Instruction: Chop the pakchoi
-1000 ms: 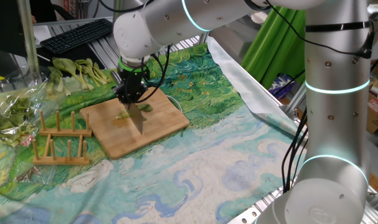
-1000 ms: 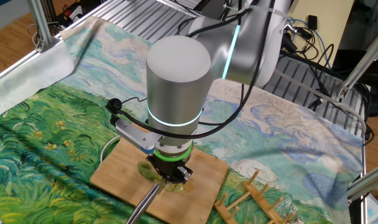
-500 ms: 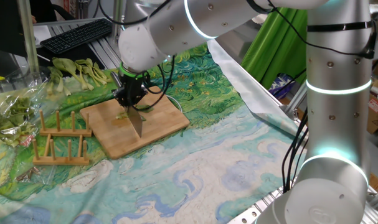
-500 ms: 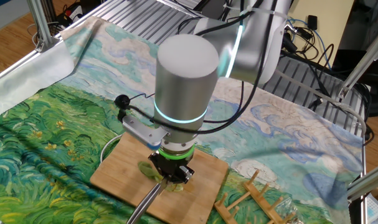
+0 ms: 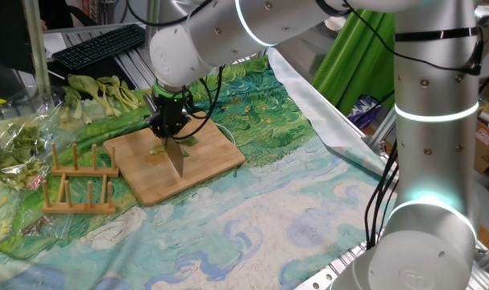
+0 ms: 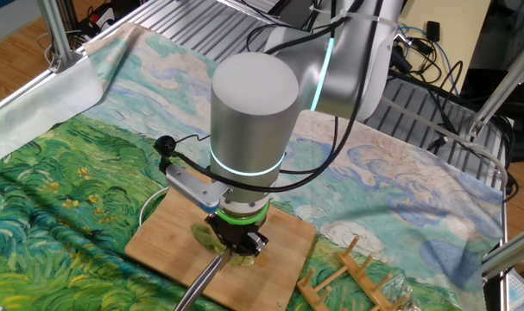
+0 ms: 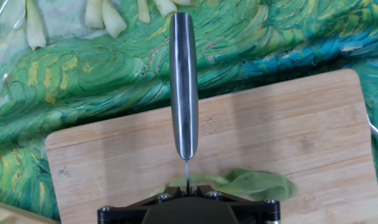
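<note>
A table draped in a painted green, blue and white cloth (image 5: 252,201) fills the scene, with a black keyboard (image 5: 99,44) behind it on the metal frame. The gripper (image 5: 168,126) hangs low over a bamboo cutting board (image 5: 204,165), clamped on a knife (image 5: 177,156) whose steel handle (image 7: 183,81) runs straight out from the hand in the hand view, its blade edge-on as a thin line below. The blade stands upright on the board, and the pakchoi (image 7: 254,185), a thin green leaf with a pale stem, lies flat right at the blade, most of it spreading to one side. In the other fixed view the leaf (image 6: 211,243) peeks out beneath the black gripper (image 6: 236,243). Beside the board stands a wooden peg rack (image 5: 76,184). Farther out, whole pale-stemmed pakchoi stalks (image 5: 107,93) lie on the cloth, and leafy greens in clear plastic (image 5: 14,145) sit at the table's edge.
</note>
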